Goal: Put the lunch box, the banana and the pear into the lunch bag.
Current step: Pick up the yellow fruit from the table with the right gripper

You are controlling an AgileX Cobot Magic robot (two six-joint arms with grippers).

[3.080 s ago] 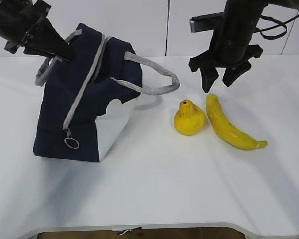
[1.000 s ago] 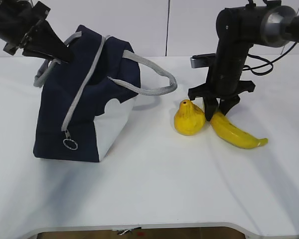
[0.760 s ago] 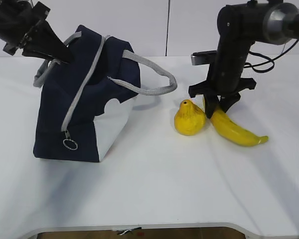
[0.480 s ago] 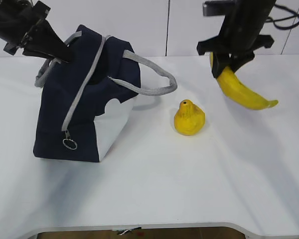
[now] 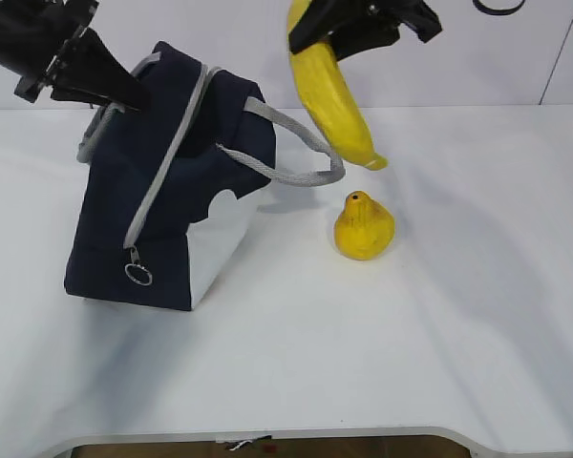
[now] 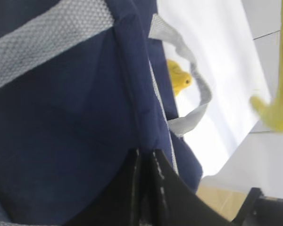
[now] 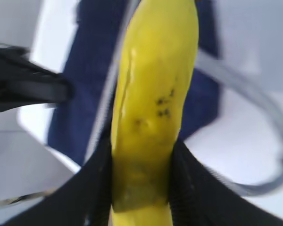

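Observation:
The navy lunch bag [image 5: 172,200] stands tilted at the left, its top edge pinched and held up by my shut left gripper [image 5: 132,95]. In the left wrist view the gripper [image 6: 144,157] clamps the bag's [image 6: 61,117] blue fabric seam. My right gripper [image 5: 349,27] is shut on the banana [image 5: 332,95], which hangs in the air just right of the bag's top, above a grey handle [image 5: 296,157]. From the right wrist, the banana [image 7: 153,94] fills the gap between the black fingers [image 7: 96,188]. The pear [image 5: 364,227] sits on the table. The lunch box is the navy bag.
White table [image 5: 363,343] with its front edge near the bottom of the exterior view. A white wall runs behind. The bag's zipper ring pull [image 5: 138,275] hangs on its near side. The left arm [image 7: 23,89] shows dark beyond the bag.
The right gripper has lifted the banana off the table beside the pear and carried it up and left to the bag's top. The left gripper keeps holding the bag.

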